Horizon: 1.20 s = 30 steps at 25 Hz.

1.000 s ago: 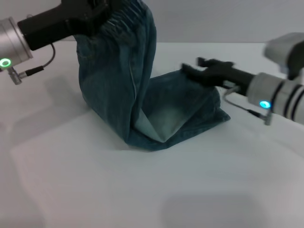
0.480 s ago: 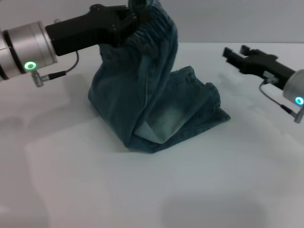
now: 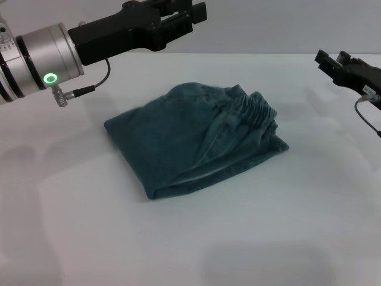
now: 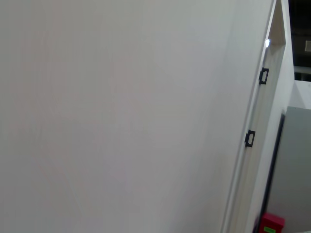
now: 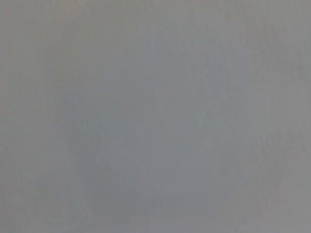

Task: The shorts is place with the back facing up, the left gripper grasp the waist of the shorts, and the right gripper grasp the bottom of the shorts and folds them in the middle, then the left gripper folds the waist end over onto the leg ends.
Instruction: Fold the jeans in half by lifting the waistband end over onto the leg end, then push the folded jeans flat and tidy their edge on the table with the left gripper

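Lying folded, shorts point(image 3: 193, 140); left gripper point(image 3: 193, 12) above

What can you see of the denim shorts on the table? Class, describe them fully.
The shorts are blue faded denim, folded into a compact, slightly rumpled bundle lying flat on the white table. The gathered elastic waist lies on top at the robot's right end, over the layers beneath. A folded edge faces the camera. Nothing touches the bundle but the table; both end effectors are clear of it.
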Motion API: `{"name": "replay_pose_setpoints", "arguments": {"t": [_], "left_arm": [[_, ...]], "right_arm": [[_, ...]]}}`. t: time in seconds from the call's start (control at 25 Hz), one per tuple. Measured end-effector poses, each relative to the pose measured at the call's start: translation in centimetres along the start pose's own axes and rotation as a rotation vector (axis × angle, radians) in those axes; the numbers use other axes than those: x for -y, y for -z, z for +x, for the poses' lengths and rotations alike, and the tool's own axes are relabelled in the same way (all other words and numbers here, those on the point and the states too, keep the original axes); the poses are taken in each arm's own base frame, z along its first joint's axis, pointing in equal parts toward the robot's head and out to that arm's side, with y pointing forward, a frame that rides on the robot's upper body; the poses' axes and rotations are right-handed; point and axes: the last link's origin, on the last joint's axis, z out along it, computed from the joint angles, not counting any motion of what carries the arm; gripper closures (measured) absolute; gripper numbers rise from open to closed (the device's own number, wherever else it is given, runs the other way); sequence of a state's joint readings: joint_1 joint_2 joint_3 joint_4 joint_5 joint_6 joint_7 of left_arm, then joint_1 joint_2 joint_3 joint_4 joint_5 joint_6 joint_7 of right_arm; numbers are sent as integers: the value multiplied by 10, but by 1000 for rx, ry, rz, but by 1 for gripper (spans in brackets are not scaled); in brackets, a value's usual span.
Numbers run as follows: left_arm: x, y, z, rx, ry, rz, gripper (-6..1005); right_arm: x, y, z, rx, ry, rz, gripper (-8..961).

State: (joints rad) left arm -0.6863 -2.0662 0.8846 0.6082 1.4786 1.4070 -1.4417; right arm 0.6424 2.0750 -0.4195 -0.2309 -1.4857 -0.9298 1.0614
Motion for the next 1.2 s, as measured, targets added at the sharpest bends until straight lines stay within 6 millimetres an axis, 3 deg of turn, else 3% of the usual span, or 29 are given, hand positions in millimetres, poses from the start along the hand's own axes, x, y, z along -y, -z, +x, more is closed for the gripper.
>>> {"name": "replay_pose_setpoints", "arguments": {"t": [0.08, 0.36, 0.52, 0.68, 0.84, 0.88, 1.2], "left_arm": [[0, 2, -1, -2, 3, 5, 574], [3, 15, -2, -37, 13, 37, 427], [4, 33, -4, -102, -20, 76, 343], [4, 50, -7, -160, -58, 125, 157], [6, 82, -17, -249, -84, 239, 157], [6, 101, -24, -300, -92, 314, 157], [2, 153, -48, -455, -202, 584, 158]], "right_arm": [[1, 1, 0, 3, -4, 4, 371], [0, 2, -4, 36, -19, -5, 371], [-5, 1, -8, 59, -5, -42, 372], [-13, 0, -16, 120, 62, -79, 372], [-23, 4, -27, 246, 168, -102, 372], [-26, 4, -29, 277, 192, -106, 372], [-48, 2, -42, 469, 486, -56, 372]]}}
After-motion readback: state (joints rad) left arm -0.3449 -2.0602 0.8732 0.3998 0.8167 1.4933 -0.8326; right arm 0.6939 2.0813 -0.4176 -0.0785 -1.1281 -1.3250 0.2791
